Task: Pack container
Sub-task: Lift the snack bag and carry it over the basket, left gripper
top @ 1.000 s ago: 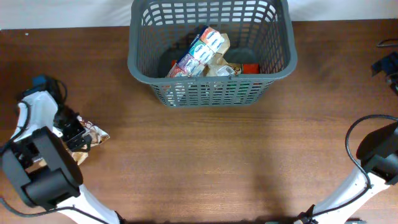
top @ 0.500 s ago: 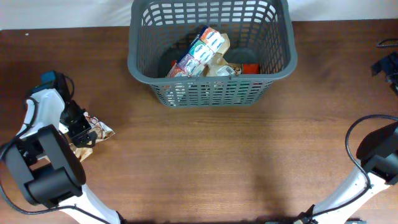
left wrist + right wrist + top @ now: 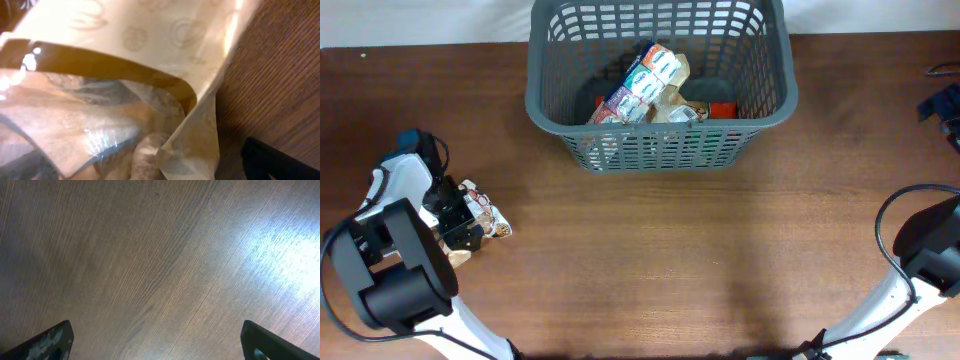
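Left gripper is wide open around a crinkly snack packet near the left edge of the table. In the wrist view, the packet's clear film and tan print are filling the frame. The container is sitting at the far centre of the table, well apart from that gripper, ahead and to its right. Several food packages are lying inside it. Right gripper is hanging with fingers spread wide over bare wood, gripping nothing.
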Robot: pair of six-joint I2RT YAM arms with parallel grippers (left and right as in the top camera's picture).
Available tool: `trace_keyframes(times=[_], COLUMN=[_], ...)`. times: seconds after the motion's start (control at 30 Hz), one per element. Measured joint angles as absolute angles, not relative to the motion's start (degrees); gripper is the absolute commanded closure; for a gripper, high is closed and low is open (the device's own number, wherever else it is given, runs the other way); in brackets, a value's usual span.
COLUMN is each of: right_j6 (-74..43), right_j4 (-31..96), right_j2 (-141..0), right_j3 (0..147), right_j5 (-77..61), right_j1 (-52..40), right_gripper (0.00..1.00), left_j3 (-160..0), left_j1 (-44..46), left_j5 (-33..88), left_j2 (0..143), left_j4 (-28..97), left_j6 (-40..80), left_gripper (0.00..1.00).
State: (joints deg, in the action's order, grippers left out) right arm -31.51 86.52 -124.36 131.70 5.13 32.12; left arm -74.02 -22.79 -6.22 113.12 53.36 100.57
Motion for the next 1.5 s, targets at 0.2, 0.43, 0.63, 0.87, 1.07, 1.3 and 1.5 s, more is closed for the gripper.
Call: trace_keyframes(times=[0.2, 0.43, 0.63, 0.87, 1.07, 1.3, 1.5], right_j6=[-31.5, -31.5, -31.5, -31.5, -31.5, -31.5, -31.5], right_j4=[86.5, 86.5, 86.5, 86.5, 86.5, 86.5, 86.5], right_j2=[-124.4, -124.4, -124.4, -124.4, -124.4, -124.4, -124.4], right_j3=[131.7, 131.7, 131.7, 131.7, 131.7, 131.7, 131.7], right_j5=[5.1, 5.1, 5.1, 5.1, 5.1, 5.1, 5.1], right_j1=[32.1, 32.1, 32.1, 32.1, 32.1, 32.1, 32.1], right_gripper=[0.01, 0.01, 0.01, 0.01, 0.01, 0.01, 0.01], left_j3=[-74.0, -74.0, -74.6, -81.1, -104.3, -126.0, -129.3], left_j1=[-22.8, -22.8, -23.0, -23.1, -22.1, -11.3, 5.8], left_j5=[-3.9, 1.9, 5.1, 7.1, 4.0, 2.6, 2.6], left_j2=[113.1, 113.1, 112.4, 112.4, 111.1, 107.0, 105.4], left_j4=[53.5, 53.5, 53.5, 53.8, 53.0, 41.5, 22.3], left_j6=[99.8, 99.4, 99.1, 91.2, 69.2, 49.5, 17.2], left_gripper=[0.34, 0.98, 0.98, 0.98, 0.98, 0.98, 0.98])
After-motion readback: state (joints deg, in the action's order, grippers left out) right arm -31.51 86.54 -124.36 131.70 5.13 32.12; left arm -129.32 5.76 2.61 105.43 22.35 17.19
